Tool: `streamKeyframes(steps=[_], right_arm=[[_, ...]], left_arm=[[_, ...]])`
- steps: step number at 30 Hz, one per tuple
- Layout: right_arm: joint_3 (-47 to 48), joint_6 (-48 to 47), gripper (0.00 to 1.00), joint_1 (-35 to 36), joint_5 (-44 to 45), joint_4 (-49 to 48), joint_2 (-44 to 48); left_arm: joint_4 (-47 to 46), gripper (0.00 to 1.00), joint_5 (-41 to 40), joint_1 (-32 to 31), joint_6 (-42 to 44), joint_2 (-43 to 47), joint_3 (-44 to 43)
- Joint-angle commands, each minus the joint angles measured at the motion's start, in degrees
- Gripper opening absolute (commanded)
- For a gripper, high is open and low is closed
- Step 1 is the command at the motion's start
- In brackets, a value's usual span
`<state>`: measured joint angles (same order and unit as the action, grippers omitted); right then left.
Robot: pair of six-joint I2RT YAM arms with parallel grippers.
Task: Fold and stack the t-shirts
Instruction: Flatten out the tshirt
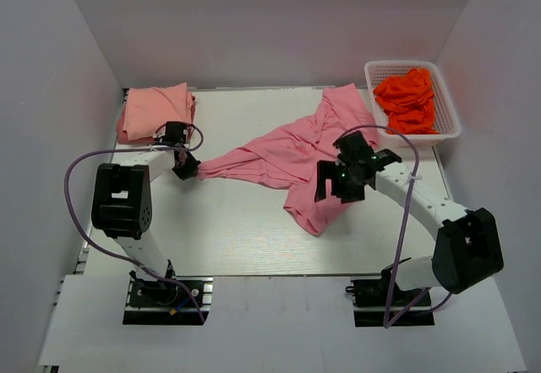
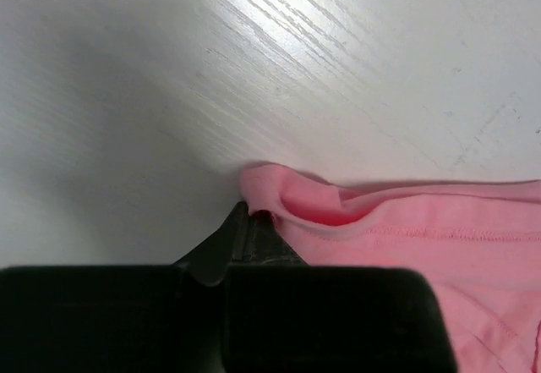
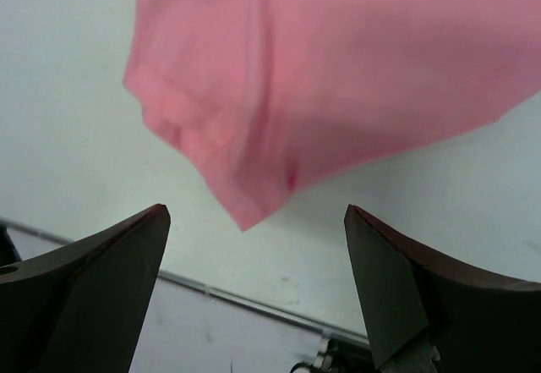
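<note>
Since it isn't folded yet, the rose pink t-shirt (image 1: 287, 157) lies crumpled across mid-table. Its left part is drawn into a long narrow strip, and the wider part runs from back right down to a corner toward the near edge.

The strip's left end is in the left gripper (image 1: 188, 170). In the wrist view the jaws are closed on the hemmed edge of the cloth, which bunches up at the tips, low against the table (image 2: 338, 68).

The right gripper (image 1: 336, 191) hangs over the shirt's right-hand part with its jaws wide apart and nothing in them. In its wrist view the shirt's lower corner shows between and beyond the fingers (image 3: 110, 280), with no contact visible. I can't tell how high it is above the cloth.

The paler salmon t-shirt (image 1: 154, 111) sits folded at the table's back left corner, just behind the left arm. It is apart from the rose one.

A white basket (image 1: 404, 63) at back right holds orange clothing (image 1: 406, 98). The rose shirt's far end is just beside the basket; I can't tell if they touch.

A purple cable (image 1: 69, 189) loops off the left arm.
</note>
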<state>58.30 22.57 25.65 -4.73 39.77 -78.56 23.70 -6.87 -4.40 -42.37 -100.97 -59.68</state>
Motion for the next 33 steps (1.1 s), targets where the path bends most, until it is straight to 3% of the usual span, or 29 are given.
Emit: streamKeyframes(steps=[1,5,11,14,26,28,29,30,33], right_arm=[[-3.8,5.7,0.89,3.8,-4.4,5.1,1.0],[-8.5,12.5,0.87,6.3,-2.7,3.7,-0.1],[-12.6,21.8,0.74,6.1,-2.5,-2.9,-1.3],[-12.7,22.2,0.66,6.2,-2.2,-5.4,-2.3],[-13.7,22.4,0.56,6.0,-7.4,-7.7,-8.2],[-13.0,22.1,0.32,6.0,-7.9,-7.3,-9.4],[-12.6,21.8,0.11,6.0,-7.8,-7.1,-9.7],[-12.5,21.6,0.0,6.0,-7.7,-6.9,-9.9],[-11.9,21.1,0.0,5.8,-6.7,-6.6,-8.1]], left_arm=[[0.0,0.0,1.5,0.0,1.2,-0.4,1.0],[-1.1,0.0,1.5,-0.7,1.2,2.3,2.9],[-2.3,0.0,5.5,-0.7,0.5,7.4,6.9],[-2.8,0.0,6.1,-0.7,0.0,8.7,7.7],[-1.6,0.0,5.6,-0.7,0.0,10.4,8.3],[-0.8,0.0,5.6,-0.7,0.0,9.7,7.1],[-0.8,0.0,5.6,-0.7,0.0,9.7,7.1],[-0.2,0.0,5.6,-0.7,0.0,9.7,7.1],[-0.1,0.0,6.1,-0.7,0.0,11.2,7.1]])
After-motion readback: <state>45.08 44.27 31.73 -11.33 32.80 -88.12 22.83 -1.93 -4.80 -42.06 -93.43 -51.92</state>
